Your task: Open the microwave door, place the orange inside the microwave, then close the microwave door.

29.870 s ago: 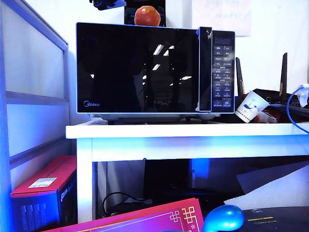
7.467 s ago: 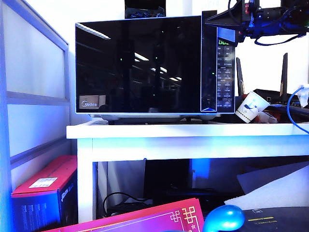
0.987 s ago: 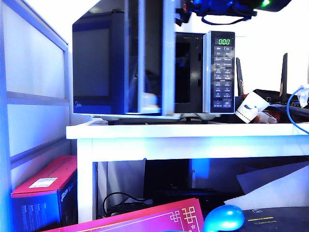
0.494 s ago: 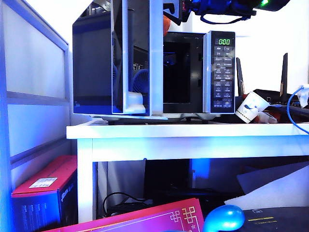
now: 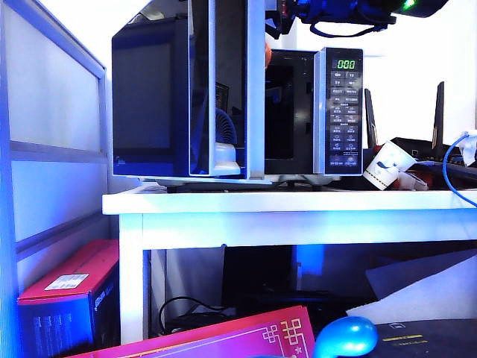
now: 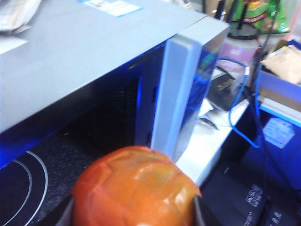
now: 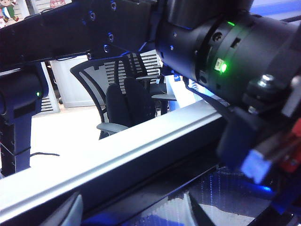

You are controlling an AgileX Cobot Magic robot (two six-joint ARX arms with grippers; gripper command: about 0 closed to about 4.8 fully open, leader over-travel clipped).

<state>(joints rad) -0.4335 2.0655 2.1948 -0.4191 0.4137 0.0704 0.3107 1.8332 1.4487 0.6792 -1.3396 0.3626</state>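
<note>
A: Where is the small round glossy orange [image 6: 134,188]?

B: Pinched in the left gripper [image 6: 134,214], low in the left wrist view, at the open mouth of the boxy black-fronted microwave [image 5: 339,112].

A: And the glossy black glass microwave door [image 5: 223,89]?

B: Swung out, edge-on at upper centre of the exterior view.

A: The right gripper [image 7: 134,212]?

B: Its grey fingers [image 7: 66,212] are spread below the door's silver edge, along the bottom of its wrist view.

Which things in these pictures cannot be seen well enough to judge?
- The orange: in the exterior view only a sliver shows past the microwave door.
- Left gripper: its fingertips are cut off by the left wrist picture's edge.
- Right gripper: in the right wrist view only its finger ends show, below the door's silver edge; a grip cannot be judged.
- Microwave floor: dark, mostly hidden by the door.
</note>
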